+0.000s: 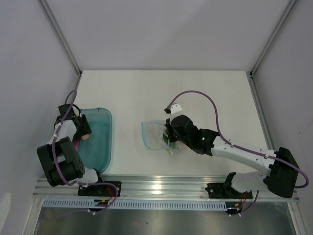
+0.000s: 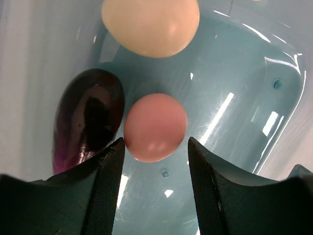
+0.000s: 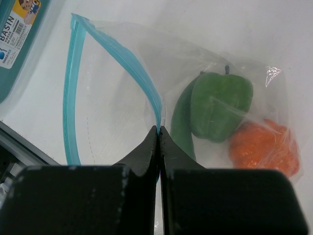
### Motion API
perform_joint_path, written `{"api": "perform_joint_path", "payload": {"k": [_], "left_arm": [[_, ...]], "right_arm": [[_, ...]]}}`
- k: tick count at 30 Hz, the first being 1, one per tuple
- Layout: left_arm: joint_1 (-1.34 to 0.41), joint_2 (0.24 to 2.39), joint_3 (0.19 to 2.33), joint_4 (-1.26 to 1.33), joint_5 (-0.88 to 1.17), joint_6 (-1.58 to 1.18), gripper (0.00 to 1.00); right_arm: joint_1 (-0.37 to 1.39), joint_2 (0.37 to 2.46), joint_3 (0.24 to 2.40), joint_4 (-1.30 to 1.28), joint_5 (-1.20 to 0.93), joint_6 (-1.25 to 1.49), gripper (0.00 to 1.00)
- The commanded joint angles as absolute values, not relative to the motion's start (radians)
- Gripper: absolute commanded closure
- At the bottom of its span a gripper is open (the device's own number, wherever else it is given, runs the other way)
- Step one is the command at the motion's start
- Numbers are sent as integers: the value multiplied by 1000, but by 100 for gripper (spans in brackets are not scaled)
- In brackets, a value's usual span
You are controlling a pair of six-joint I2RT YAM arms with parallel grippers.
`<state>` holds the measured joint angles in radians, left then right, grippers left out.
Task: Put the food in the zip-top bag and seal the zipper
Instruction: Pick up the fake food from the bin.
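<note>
In the left wrist view, my left gripper hangs open inside the teal tray. A pink egg lies just ahead, between the fingertips, with a gap on its right side. A purple eggplant lies to its left and a cream egg beyond. My right gripper is shut on the zipper edge of the zip-top bag, holding its mouth open. Inside the bag are a green bell pepper, a slim green pod and an orange fruit.
In the top view the teal tray sits at the left by the left arm, and the bag lies mid-table under the right arm. White walls enclose the table. A metal rail runs along the near edge.
</note>
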<state>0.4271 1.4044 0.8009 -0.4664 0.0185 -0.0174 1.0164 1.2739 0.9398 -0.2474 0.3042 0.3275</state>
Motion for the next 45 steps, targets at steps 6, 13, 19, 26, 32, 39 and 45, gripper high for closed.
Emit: {"api": "perform_joint_path", "payload": {"k": [6,13,19,26,32,39,45], "left_arm": [[413,1451,862,-453,5,-5,43],[413,1489,884,-449,2,-3,43],[413,1509,894,-445,-32,-2,43],[410,1517,893,-442,-31,20,48],[400,1514,890,-442,-31,18,62],[379,1479,877,-459,-41,8,79],[345,1364,867,-488,-43,-41,91]], "right_arm": [[1011,1282,963,-213,305,316,100],[1011,1289,963,-209,304,318,100],[1012,1299,965,-207,302,316,100],[1011,1312,971,-202,293,319,100],[1012,1310,973,-210,296,318,100],[1011,1299,974,-218,304,322,100],[1011,1296,989,-229,293,327,100]]}}
